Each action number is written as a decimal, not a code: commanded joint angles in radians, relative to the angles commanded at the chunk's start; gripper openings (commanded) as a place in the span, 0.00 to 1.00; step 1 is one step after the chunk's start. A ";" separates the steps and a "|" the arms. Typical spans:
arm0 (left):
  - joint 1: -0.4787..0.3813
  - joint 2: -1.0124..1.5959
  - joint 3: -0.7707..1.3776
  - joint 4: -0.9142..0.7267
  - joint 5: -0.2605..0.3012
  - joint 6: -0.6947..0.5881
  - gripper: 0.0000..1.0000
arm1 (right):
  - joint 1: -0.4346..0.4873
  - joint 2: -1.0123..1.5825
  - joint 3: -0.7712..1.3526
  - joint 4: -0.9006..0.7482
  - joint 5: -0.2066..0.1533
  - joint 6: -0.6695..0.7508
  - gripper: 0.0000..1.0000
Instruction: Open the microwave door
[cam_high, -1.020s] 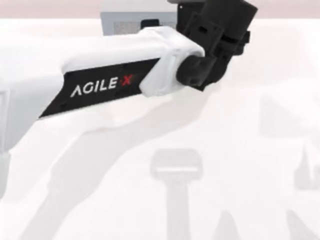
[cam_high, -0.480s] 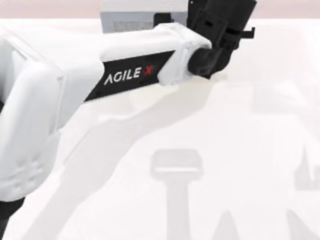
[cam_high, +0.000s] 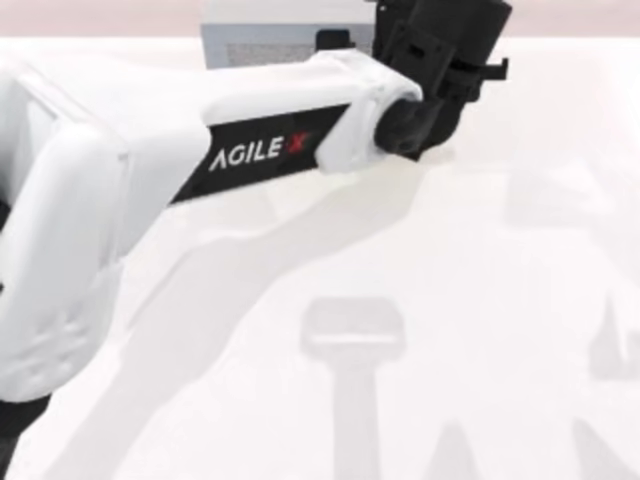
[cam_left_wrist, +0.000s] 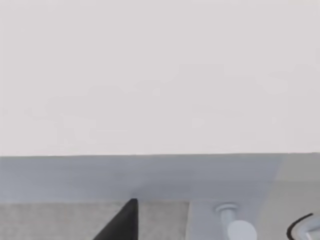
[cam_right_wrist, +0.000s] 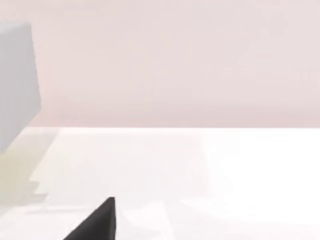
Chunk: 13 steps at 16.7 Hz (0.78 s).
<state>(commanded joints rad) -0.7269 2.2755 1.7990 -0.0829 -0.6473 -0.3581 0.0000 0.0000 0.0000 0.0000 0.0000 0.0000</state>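
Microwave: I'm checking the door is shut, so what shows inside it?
Nothing inside shows. The left wrist view sees the microwave top edge, a strip of door mesh and a knob. From above, the left arm covers most of its front.

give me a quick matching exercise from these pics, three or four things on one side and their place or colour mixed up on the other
Things:
1. microwave
2. left arm's gripper
3. round knob
4. table

Places or colours:
A. silver, on the panel beside the mesh window, seen in the left wrist view
B. black, at the far edge of the top view, by the microwave's right end
C. white, carrying grey shadows
D. light grey box at the far edge, partly hidden by the left arm

Pairs: 1-D, 2-B, 3-A, 4-C
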 joint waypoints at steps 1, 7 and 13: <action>0.000 0.000 0.000 0.000 0.000 0.000 0.55 | 0.000 0.000 0.000 0.000 0.000 0.000 1.00; 0.000 0.000 0.000 0.000 0.000 0.000 0.10 | 0.000 0.000 0.000 0.000 0.000 0.000 1.00; 0.000 0.000 0.000 0.000 0.000 0.000 0.00 | 0.000 0.000 0.000 0.000 0.000 0.000 1.00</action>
<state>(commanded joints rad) -0.7269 2.2755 1.7990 -0.0829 -0.6473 -0.3581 0.0000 0.0000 0.0000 0.0000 0.0000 0.0000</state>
